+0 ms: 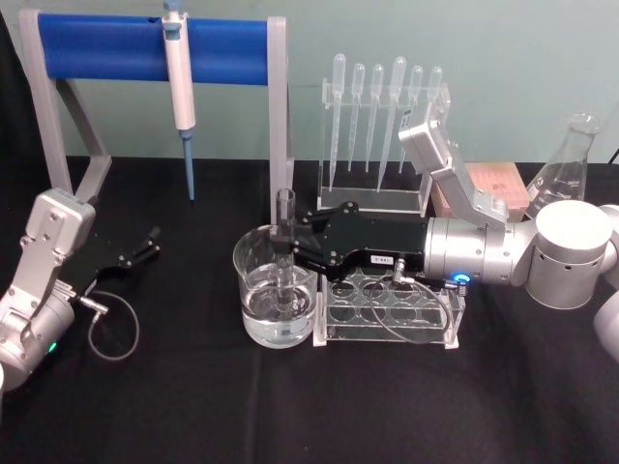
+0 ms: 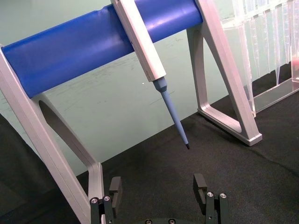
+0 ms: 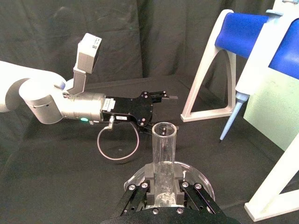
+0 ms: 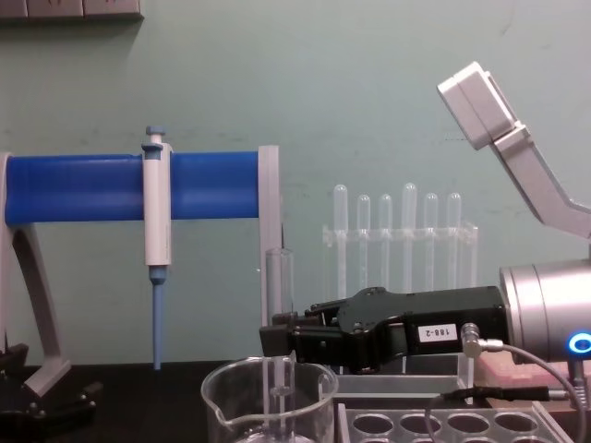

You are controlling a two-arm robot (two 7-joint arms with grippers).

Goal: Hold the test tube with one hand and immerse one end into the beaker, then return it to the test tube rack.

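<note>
Pinching the test tube (image 1: pixel 284 205) about midway along its length, the right gripper (image 1: pixel 290 249) is holding it upright in the beaker (image 1: pixel 248 302), jaws pressing on the glass from both sides. The tube's open rim is standing above the fingers. Its rounded end is reaching down inside the beaker and appears to be dipping into the clear liquid. I judge that the dipping step is under way or just finishing.

Just beside the beaker at its 3 o'clock, the clear rack (image 1: pixel 387 307) is sitting under the gripper's own wrist. The next move is calling for a straight lift until the rounded end is clearing the beaker's rim. After that comes a shift toward 3 o'clock over a hole and a vertical lowering before letting go. The arm is likely needing to draw back first, since its body is covering the rack.

Well apart at the beaker's 9 o'clock, the left gripper (image 1: pixel 143 247) is sitting idle low over the worktop (image 1: pixel 193 406), fingers spread.
</note>
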